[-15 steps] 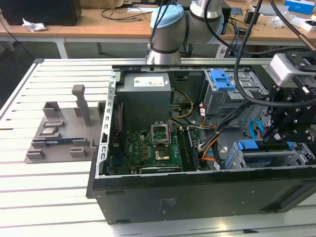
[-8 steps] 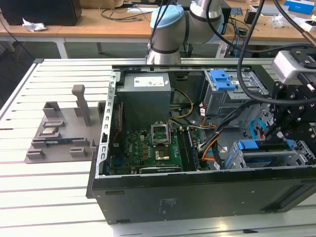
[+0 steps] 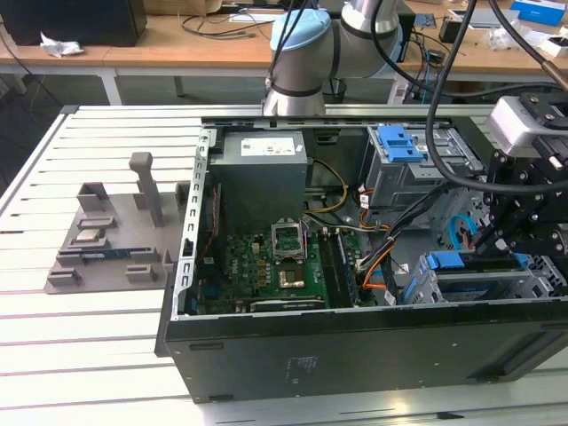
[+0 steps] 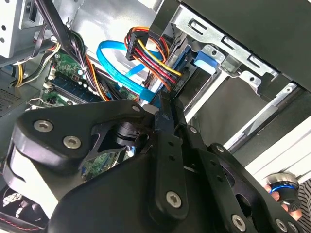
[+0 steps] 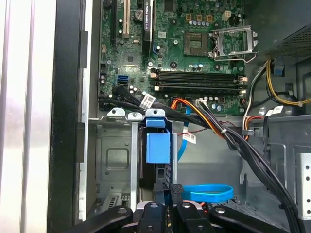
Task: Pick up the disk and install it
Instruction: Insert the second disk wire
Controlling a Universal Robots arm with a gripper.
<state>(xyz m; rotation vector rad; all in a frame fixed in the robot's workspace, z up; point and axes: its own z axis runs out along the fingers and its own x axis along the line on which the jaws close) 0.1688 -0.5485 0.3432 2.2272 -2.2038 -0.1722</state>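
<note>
The disk [image 5: 158, 145] stands on edge in the drive cage [image 5: 114, 160] at the case's front corner, its blue rail and tab facing up. From the exterior view the same blue rail [image 3: 454, 261] tops the cage at the exterior view's right. My gripper [image 5: 171, 190] is directly at the disk's outer end, fingers drawn together with nothing visible between them. In the second wrist view the black fingers [image 4: 164, 104] meet in front of the cage, with the blue rail [image 4: 206, 57] beyond them. The gripper [image 3: 486, 247] hangs over the cage.
A bundle of power cables [image 5: 218, 126] and a blue data cable [image 5: 209, 193] run close beside the cage. The motherboard [image 3: 266, 266], grey power-supply box [image 3: 262, 173] and a second cage with a blue latch [image 3: 399, 142] fill the case. A grey fixture [image 3: 115, 231] sits on the slatted table.
</note>
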